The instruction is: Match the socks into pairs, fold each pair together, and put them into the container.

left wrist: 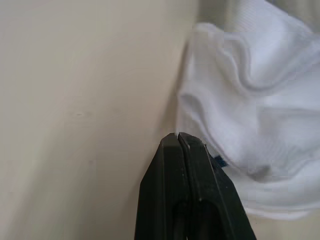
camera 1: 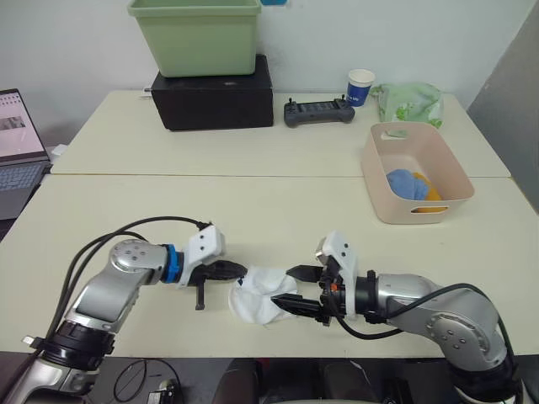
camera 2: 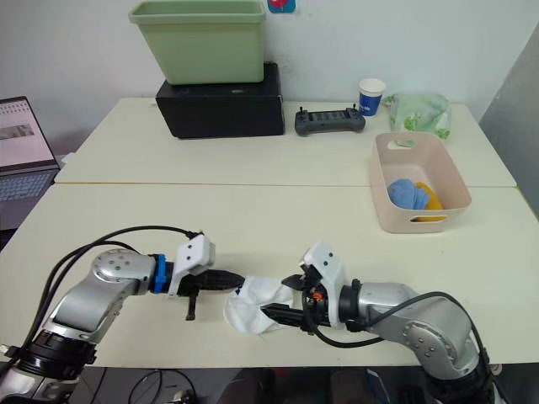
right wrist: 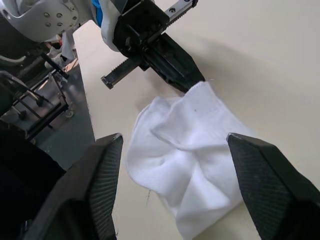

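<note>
White socks (camera 1: 261, 299) lie crumpled in one heap at the near edge of the table (camera 1: 253, 210), between the two grippers. Left gripper (camera 1: 238, 271): fingers pressed together, tips at the heap's edge; whether any cloth is pinched between them cannot be told. Right gripper (camera 1: 295, 290): jaws wide apart, one finger on each side of the heap, holding nothing. Pink tub (camera 1: 459, 181) stands well apart on the right side of the table, with a blue bundle (camera 1: 406, 183) and an orange one (camera 1: 431, 192) touching each other inside. Green bin (camera 1: 195, 35) sits on a black box (camera 1: 215, 101) at the far edge.
</note>
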Controlling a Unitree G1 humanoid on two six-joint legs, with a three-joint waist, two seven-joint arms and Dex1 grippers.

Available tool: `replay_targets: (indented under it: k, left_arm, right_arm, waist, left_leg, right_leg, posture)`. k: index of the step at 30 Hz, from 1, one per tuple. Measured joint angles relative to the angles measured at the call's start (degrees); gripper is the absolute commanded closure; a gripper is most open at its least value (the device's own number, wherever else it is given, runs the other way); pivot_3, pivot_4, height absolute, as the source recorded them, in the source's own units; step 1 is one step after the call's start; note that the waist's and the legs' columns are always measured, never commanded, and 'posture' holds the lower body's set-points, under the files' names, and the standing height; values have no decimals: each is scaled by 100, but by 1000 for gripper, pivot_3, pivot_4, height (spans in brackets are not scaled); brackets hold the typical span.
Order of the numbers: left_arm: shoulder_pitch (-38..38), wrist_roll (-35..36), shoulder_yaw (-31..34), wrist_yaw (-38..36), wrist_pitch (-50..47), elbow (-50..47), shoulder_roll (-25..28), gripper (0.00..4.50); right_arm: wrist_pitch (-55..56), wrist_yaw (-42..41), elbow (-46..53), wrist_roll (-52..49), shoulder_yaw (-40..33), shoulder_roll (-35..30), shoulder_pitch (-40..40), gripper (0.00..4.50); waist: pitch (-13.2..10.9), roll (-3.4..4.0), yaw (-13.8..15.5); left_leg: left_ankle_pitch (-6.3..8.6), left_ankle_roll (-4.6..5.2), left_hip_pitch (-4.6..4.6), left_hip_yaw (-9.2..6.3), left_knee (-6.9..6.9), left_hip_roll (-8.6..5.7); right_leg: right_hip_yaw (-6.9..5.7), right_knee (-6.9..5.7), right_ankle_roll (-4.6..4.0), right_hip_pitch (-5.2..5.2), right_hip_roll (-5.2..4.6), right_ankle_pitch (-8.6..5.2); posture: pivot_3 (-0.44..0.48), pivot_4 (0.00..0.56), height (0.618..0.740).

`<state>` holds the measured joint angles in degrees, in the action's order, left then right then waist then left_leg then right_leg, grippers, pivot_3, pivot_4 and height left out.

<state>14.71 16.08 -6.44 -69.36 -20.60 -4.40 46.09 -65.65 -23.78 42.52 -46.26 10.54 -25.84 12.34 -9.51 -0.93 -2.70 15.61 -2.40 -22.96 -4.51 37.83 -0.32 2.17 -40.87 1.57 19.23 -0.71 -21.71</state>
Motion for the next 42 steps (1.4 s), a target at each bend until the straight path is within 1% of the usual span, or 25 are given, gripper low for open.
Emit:
replay_targets:
  k: [2,3,4,6,9,11,12,21,24,27,31,34,38,42]
  left_arm:
    - [177,29,172,-31,39,293,181,4500]
    - [340,33,277,-82,96,460,275,4500]
    - [479,48,351,-139,108,511,315,4500]
    - [702,109,388,-231,119,483,310,4500]
    - [868,242,226,-367,45,207,69,4500]
    - [910,354,75,-394,-60,7,-130,4500]
    - [912,378,26,-401,-69,-33,-157,4500]
    - [913,381,-174,-540,-16,-57,-200,4500]
    - [926,381,-224,-650,-12,-55,-200,4500]
    - [953,403,-281,-760,-27,-100,-244,4500]
    - [948,425,-439,-888,-50,-407,-262,4500]
    - [863,430,-497,-1010,-47,-566,-245,4500]
    - [776,378,-622,-1125,40,-678,-223,4500]
    - [574,31,-831,-1125,450,-595,-167,4500]
  right_arm:
    - [191,10,72,211,-25,-262,-43,1152]
    - [331,39,50,361,-42,-298,-97,1548]
    - [435,66,6,475,-34,-272,-130,1744]
    - [598,90,-72,627,13,-225,-147,2435]
    - [780,84,-292,822,146,-176,-144,3605]
    - [851,28,-428,948,268,-187,-147,4294]
    - [888,5,-469,986,312,-203,-154,4456]
    - [1094,-549,-657,1304,1067,-254,-79,4456]
    - [1134,-834,-640,1381,1449,-442,-43,4456]
    - [1386,-1087,-642,1810,1998,-682,59,4456]
    - [1778,-1209,-642,2321,2348,-801,293,4456]
    - [1991,-1236,-638,2649,2362,-966,310,4456]
    - [1978,-1235,-444,2621,1946,-956,230,4456]
    - [1905,-1154,-401,2597,1598,-841,233,4456]
  waist:
    - [-5,-7,2]
    - [-8,-8,4]
    - [-9,-8,5]
    - [-9,-8,5]
    - [-10,-9,6]
    - [-13,-14,9]
    - [-14,-16,12]
    - [-19,-17,-25]
    - [-20,-18,-14]
    - [-21,-19,-10]
    - [-22,-20,-13]
    - [-22,-20,-5]
    - [-22,-21,-3]
    - [-23,-21,-4]
  left_leg:
    - [0,0,-1,-2,0,0]
    - [0,0,-1,-2,0,0]
    - [0,0,-3,-1,0,-1]
    - [0,0,-4,5,0,-3]
    - [0,-1,-9,9,2,-5]
    - [0,-1,-10,8,2,-5]
    - [0,-1,-10,7,2,-4]
    - [0,0,-9,5,3,-1]
    - [0,0,-9,4,3,-1]
    - [0,0,-8,4,4,-2]
    - [0,-1,-9,3,4,-2]
    - [-1,-1,-9,4,4,-1]
    - [-1,-1,-9,3,4,-1]
    - [-1,-1,-8,4,3,-1]
  right_leg:
    - [-3,0,0,2,0,0]
    - [-4,0,0,3,0,0]
    - [-3,0,0,3,0,0]
    - [2,3,0,2,-4,0]
    - [3,8,0,2,-7,0]
    - [3,6,0,4,-6,0]
    - [2,5,0,5,-6,0]
    - [3,2,0,6,-1,0]
    - [1,3,0,6,-1,0]
    - [1,3,0,6,-1,0]
    - [1,2,0,6,-1,0]
    - [1,3,0,6,-1,0]
    - [1,2,0,5,-1,0]
    - [2,2,0,5,-1,0]
  posture:
    - [0,150,725]
    - [0,150,725]
    - [0,150,725]
    - [0,150,725]
    - [0,150,725]
    - [0,150,725]
    - [0,150,725]
    - [0,150,725]
    - [0,150,725]
    - [0,150,725]
    - [0,150,725]
    - [0,150,725]
    - [0,150,725]
    - [0,150,725]
